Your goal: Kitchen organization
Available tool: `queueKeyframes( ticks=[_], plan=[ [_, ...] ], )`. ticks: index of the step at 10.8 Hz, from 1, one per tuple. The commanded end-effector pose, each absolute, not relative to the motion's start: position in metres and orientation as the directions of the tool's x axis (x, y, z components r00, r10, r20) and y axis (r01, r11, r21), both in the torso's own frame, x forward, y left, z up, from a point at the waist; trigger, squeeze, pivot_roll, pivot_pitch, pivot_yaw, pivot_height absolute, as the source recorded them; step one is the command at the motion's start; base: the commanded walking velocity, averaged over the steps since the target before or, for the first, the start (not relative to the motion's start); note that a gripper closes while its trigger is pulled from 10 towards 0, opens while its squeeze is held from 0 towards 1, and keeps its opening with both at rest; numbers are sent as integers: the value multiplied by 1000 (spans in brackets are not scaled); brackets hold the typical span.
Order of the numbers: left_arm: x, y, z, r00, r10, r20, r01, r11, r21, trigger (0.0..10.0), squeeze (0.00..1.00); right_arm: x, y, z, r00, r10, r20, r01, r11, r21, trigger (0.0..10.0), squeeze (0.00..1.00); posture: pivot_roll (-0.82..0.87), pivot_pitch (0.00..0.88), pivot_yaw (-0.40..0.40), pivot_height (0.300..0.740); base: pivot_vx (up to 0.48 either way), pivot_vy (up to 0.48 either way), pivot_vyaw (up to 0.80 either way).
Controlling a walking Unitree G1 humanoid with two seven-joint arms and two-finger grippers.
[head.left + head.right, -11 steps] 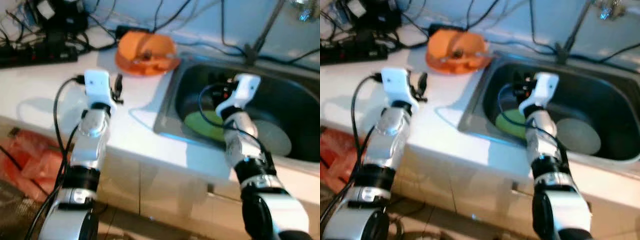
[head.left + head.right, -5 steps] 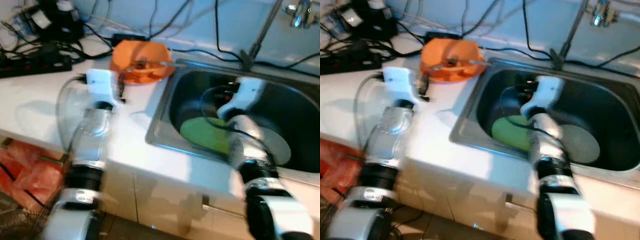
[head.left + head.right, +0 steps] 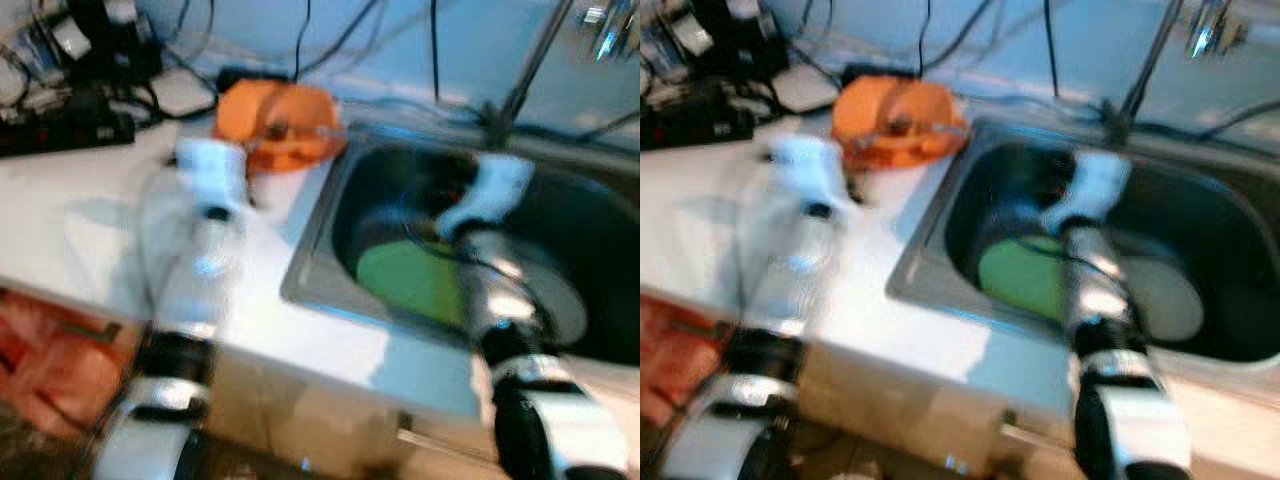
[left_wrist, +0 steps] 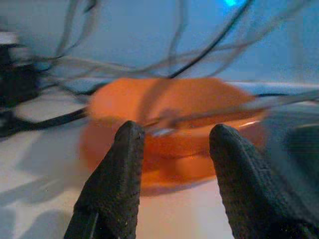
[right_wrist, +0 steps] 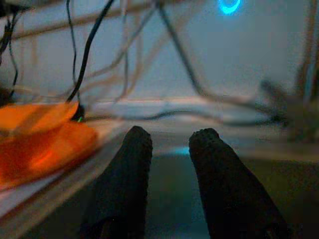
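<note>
An orange bowl (image 3: 280, 125) with a metal utensil (image 4: 224, 112) lying across it stands on the white counter (image 3: 90, 230), just left of the steel sink (image 3: 310, 262). My left gripper (image 4: 177, 132) is open, low over the counter, a short way in front of the bowl, with nothing between its fingers. A green plate (image 3: 405, 280) and a pale grey plate (image 3: 562, 300) lie in the sink basin. My right gripper (image 5: 169, 137) hangs open over the basin above the green plate, holding nothing.
A black power strip (image 3: 60, 130) and a tangle of cables (image 3: 150, 60) crowd the counter's back left. The faucet (image 3: 605, 25) rises behind the sink at the right. Red bags (image 3: 50, 350) lie on the floor at the left. Both eye views are blurred.
The whole picture has shifted and blurred, so the camera has moved. Both arms keep about the same places by the bowl and over the sink.
</note>
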State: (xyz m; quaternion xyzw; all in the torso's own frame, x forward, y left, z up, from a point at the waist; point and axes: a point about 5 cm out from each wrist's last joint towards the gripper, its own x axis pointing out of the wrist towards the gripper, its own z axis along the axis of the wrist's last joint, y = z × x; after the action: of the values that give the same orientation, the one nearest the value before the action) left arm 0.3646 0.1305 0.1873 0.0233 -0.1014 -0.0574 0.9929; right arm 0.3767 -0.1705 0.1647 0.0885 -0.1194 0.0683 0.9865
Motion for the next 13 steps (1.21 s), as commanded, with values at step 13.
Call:
queueKeyframes(
  ticks=[13],
  plan=[
    [358, 147, 201, 981, -191, 43, 185, 976, 114, 10000, 0, 379, -158, 169, 953, 154, 260, -201, 966, 163, 10000, 0, 78, 64, -47, 740, 0, 0, 0]
  ],
)
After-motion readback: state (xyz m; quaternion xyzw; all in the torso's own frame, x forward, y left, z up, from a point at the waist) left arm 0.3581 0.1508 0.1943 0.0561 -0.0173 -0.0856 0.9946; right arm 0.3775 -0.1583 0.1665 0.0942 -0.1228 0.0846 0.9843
